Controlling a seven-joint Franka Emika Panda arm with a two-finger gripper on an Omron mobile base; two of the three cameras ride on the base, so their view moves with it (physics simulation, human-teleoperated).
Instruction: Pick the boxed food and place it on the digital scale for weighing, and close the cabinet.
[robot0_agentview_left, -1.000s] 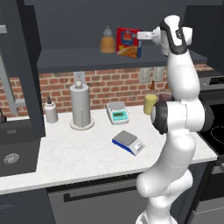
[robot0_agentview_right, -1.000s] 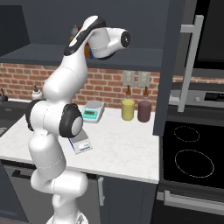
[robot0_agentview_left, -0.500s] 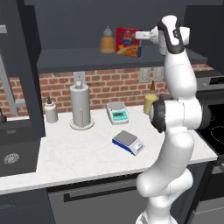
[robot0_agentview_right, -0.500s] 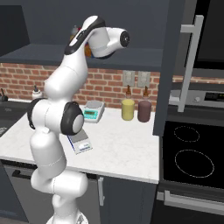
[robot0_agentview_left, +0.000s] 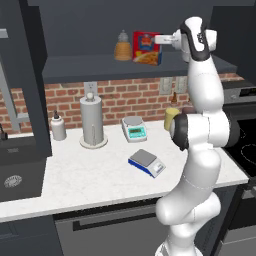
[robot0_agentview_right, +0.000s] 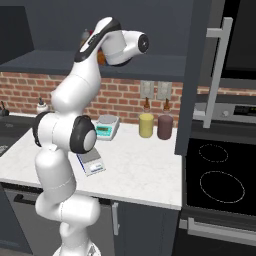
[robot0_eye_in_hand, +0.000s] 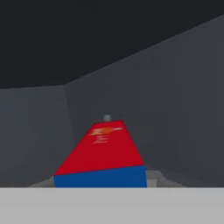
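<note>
As it reaches the shelf | end effector (robot0_agentview_left: 161, 39) at boxed food (robot0_agentview_left: 146, 48), grip unclear | amber bottle (robot0_agentview_left: 122, 46) possibly touching it.

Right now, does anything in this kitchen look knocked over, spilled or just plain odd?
Nothing looks spilled or toppled. The boxed food stands upright on the cabinet shelf beside an amber bottle, with the gripper at its side. The digital scale lies flat on the counter. The cabinet stands open.
</note>
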